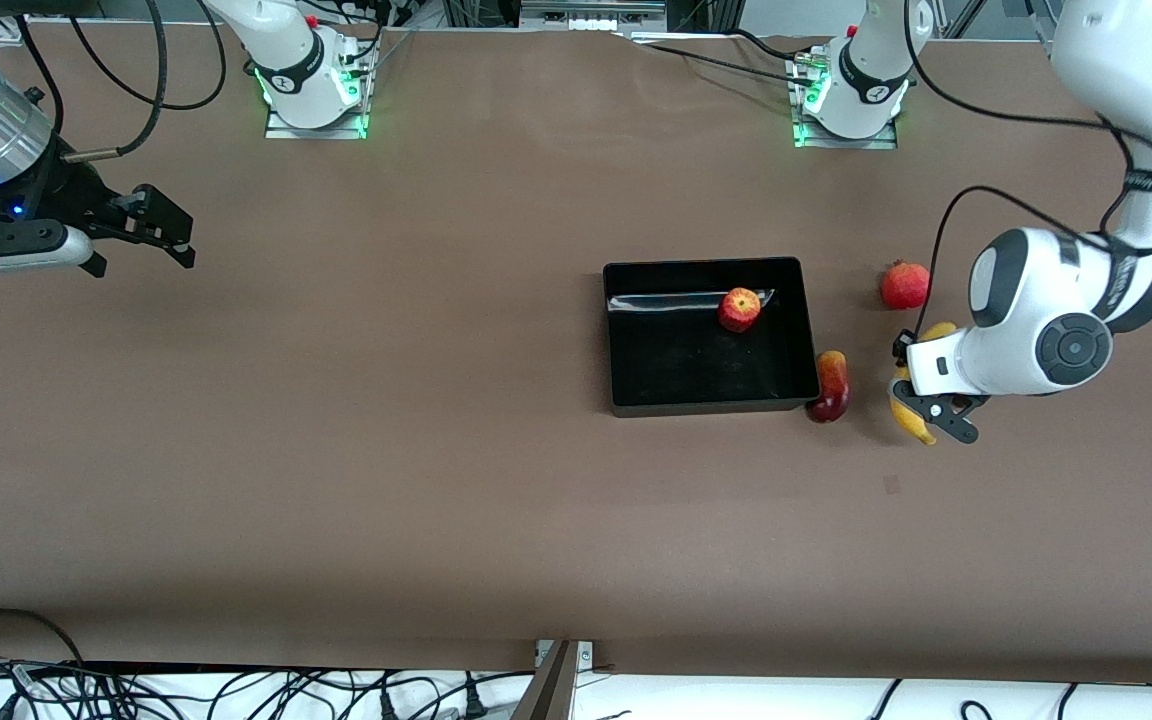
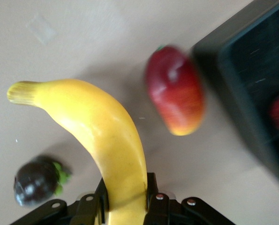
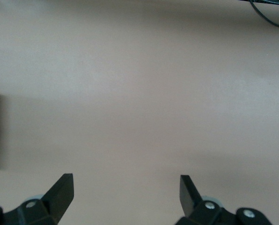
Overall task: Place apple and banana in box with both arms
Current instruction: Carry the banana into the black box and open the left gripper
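1. The curved yellow banana [image 2: 106, 140] is clamped in the left gripper [image 2: 125, 199], beside the shallow black plastic box [image 1: 616, 340] holding the small red apple [image 1: 739, 309].
2. It is best carried clear over the red-yellow oval fruit [image 1: 829, 386].
3. The right gripper [image 3: 125, 197] waits, spread wide, over bare worktop [image 1: 386, 450].

Right gripper [image 3: 125, 197] over bare brown surface [image 3: 139, 93], jaws spread wide apart, nothing between them.

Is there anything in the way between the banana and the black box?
Yes. The left gripper grips the banana, and an oval red-yellow fruit lies beside the box wall between them. The apple is already inside. The right gripper waits open.
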Tool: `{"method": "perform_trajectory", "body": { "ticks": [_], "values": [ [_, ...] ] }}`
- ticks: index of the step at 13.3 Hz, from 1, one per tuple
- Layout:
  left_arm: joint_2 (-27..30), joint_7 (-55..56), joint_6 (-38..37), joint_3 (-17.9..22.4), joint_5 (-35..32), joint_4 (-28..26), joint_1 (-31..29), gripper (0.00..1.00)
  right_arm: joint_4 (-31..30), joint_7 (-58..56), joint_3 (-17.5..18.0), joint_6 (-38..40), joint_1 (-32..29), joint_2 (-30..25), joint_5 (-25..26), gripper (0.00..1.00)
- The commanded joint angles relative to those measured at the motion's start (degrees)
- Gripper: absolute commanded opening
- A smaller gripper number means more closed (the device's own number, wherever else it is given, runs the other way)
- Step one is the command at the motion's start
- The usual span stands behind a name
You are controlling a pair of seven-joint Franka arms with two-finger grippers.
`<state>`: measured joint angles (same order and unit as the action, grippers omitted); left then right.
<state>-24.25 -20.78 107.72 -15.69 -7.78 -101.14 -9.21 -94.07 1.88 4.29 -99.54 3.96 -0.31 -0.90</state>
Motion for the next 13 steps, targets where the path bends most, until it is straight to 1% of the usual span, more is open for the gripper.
{"method": "perform_trajectory", "body": {
  "ticks": [1,2,3,4,5,7,8,9,11,13],
  "values": [
    [0.3,17.2,-6.9,-8.7,1.9,3.9,0.2,0.00,0.3,0.3,0.8,0.0,-0.7,0.0,0.9,1.00],
    [0.3,23.9,-6.6,-11.4,3.7,3.9,0.4,0.00,0.3,0.2,0.8,0.0,-0.7,0.0,0.9,1.00],
    [-0.2,29.7,-5.1,-14.5,3.7,3.9,0.9,0.00,0.3,0.2,0.8,0.0,-0.7,0.0,0.9,1.00],
    [-1.4,33.7,-2.4,-16.0,3.8,3.7,2.6,0.01,0.3,0.2,0.8,0.0,-0.7,0.0,0.9,1.00],
    [-2.2,37.2,-0.1,-16.0,3.9,3.4,5.3,0.00,0.3,0.2,0.8,0.0,-0.7,0.0,0.9,1.00],
    [-4.9,48.3,4.8,-16.0,3.7,3.1,11.1,0.01,0.3,0.2,0.8,0.0,-0.7,0.0,0.8,1.00],
    [-6.7,52.2,7.0,-16.0,3.6,2.6,13.1,0.01,0.3,0.2,0.8,0.0,-0.7,0.0,0.8,1.00],
    [-7.9,53.7,8.8,-15.8,3.0,2.1,14.6,0.01,0.3,0.2,0.8,0.0,-0.7,0.0,0.8,1.00],
    [-10.9,53.7,12.6,-15.6,2.9,1.9,14.7,0.01,0.3,0.1,0.8,0.0,-0.7,0.0,0.8,1.00],
    [-14.3,53.7,14.4,-15.5,2.7,1.9,15.1,0.02,0.3,0.2,0.8,0.0,-0.7,0.0,0.8,1.00]
  ]
}}
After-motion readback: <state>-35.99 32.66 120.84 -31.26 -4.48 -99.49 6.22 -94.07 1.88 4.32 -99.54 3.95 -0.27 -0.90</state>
